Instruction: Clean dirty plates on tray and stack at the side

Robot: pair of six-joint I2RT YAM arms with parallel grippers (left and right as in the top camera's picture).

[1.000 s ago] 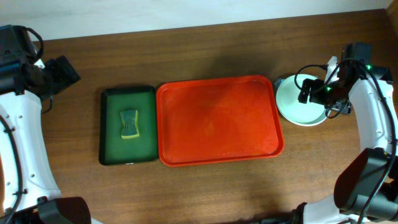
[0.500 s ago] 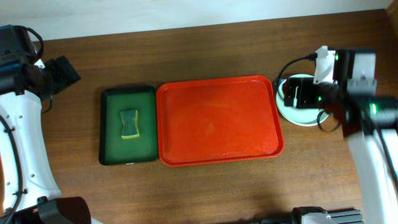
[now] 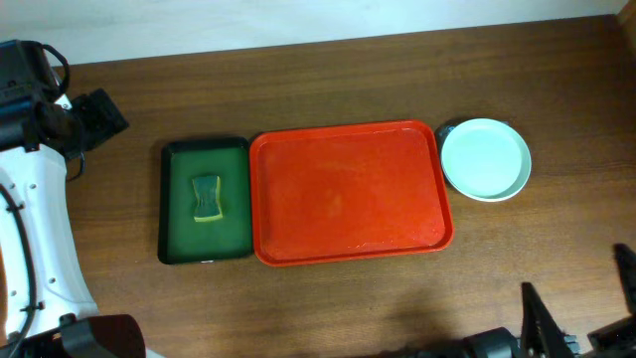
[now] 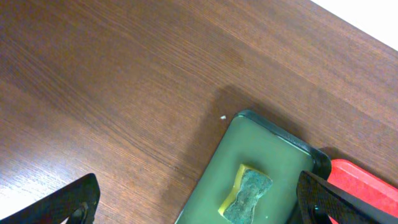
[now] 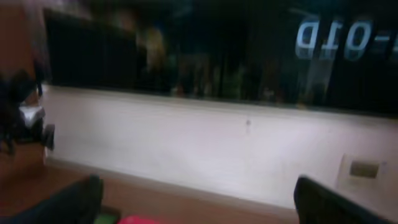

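The red-orange tray (image 3: 348,194) lies in the middle of the table with nothing on it; its corner shows in the left wrist view (image 4: 367,183). To its right a pale mint-green plate (image 3: 485,159) rests on the wood on top of a stack; the plates beneath are hidden but for a rim edge. My left gripper (image 4: 199,202) is open and empty, above the wood at the green tray's far left corner. My right gripper (image 5: 202,199) is open and empty, pulled back and pointing at a wall; only part of its arm (image 3: 542,323) shows at the overhead view's bottom right.
A dark green tray (image 3: 177,204) left of the red one holds a yellow-and-green sponge (image 3: 207,198), which the left wrist view (image 4: 247,194) also shows. The left arm (image 3: 40,199) runs down the table's left side.
My right arm has left the plate stack and pulled back to the bottom right edge, leaving the stack uncovered. The left arm has not moved.
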